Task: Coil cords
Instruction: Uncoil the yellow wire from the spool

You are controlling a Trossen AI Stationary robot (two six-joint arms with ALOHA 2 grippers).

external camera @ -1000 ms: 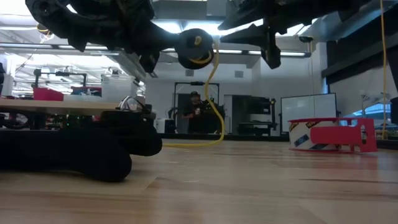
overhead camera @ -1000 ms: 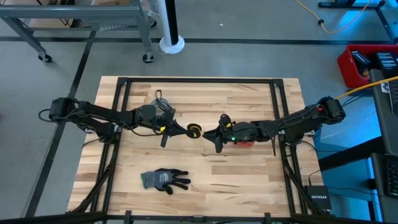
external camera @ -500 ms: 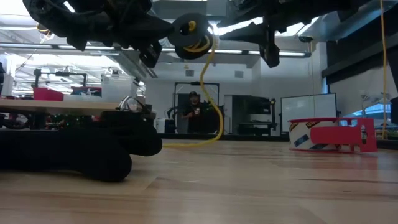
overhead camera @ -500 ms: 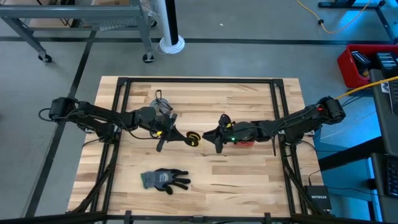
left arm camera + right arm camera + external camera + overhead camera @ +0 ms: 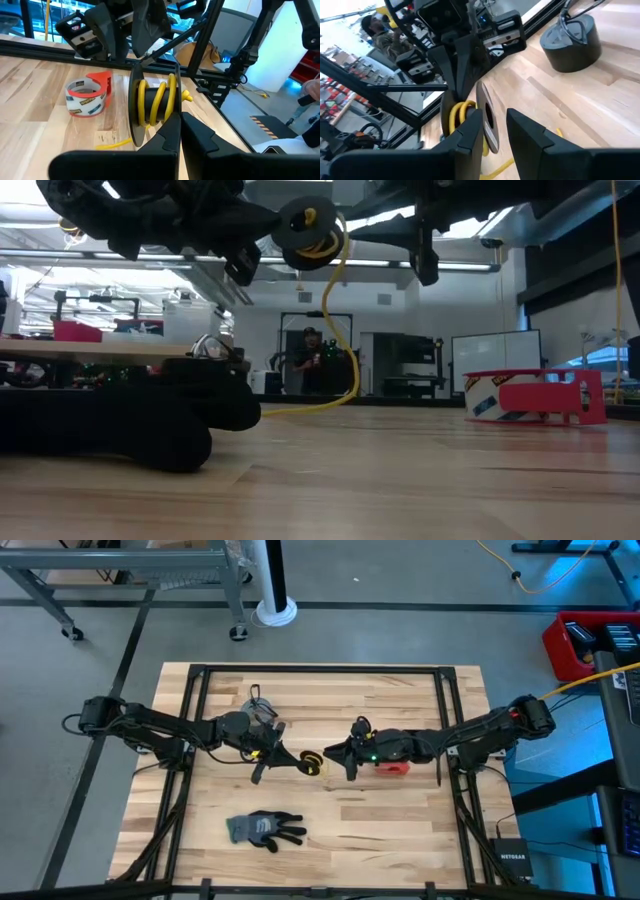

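Note:
A small black spool [image 5: 314, 761] wound with the yellow cord [image 5: 156, 100] hangs above the table's middle. My left gripper [image 5: 299, 758] is shut on it. From the spool the cord drops in a slack curve [image 5: 335, 330] to the table. My right gripper [image 5: 336, 752] is open just right of the spool. In the right wrist view its fingers [image 5: 470, 132] stand on either side of the spool's flange [image 5: 485, 117]. A thin black cord [image 5: 575, 24] lies looped on the grey tape roll [image 5: 258, 706]. My left gripper pinches the spool's flange [image 5: 178, 102] on the gripper's side, at its edge, between its two fingers. The fingers come nearly level from the table's left. The spool is lifted clear with its axis about level, and the cord hangs slack below. My right gripper: I cannot tell whether its fingers touch the flange.
The red tape roll [image 5: 393, 766] lies under my right arm. A grey and black glove [image 5: 265, 828] lies toward the near edge. The black frame rails [image 5: 195, 675] run round the table.
My left gripper has carried the spool up and a little toward the near edge, and the hanging cord has risen with it. My right gripper has moved up and slightly left, closer to the spool.

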